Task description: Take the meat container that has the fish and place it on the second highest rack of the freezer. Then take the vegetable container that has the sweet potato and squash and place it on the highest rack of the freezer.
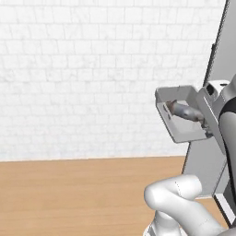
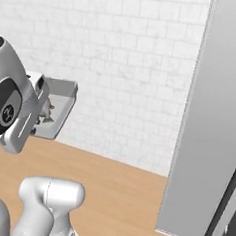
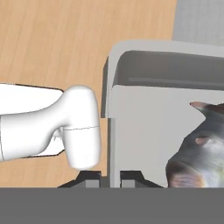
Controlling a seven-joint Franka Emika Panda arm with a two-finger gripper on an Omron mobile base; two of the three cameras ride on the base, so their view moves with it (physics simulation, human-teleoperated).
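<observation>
The meat container (image 1: 182,115) is held in the air above the wooden floor (image 1: 73,193), tilted, with the fish (image 1: 184,110) lying inside. The end effector (image 3: 109,177) is clamped on the container's wall, beside the freezer (image 1: 223,55) door.

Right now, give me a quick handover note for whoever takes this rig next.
Gripper: shut on the meat container's wall, holding it up in the air, tilted.
Fish: inside the tray.
Freezer door: stands open at the right; shelves out of sight.
Done: fish tray picked up.
Left: set it on the second highest rack, then fetch the vegetable tray for the highest rack.
</observation>
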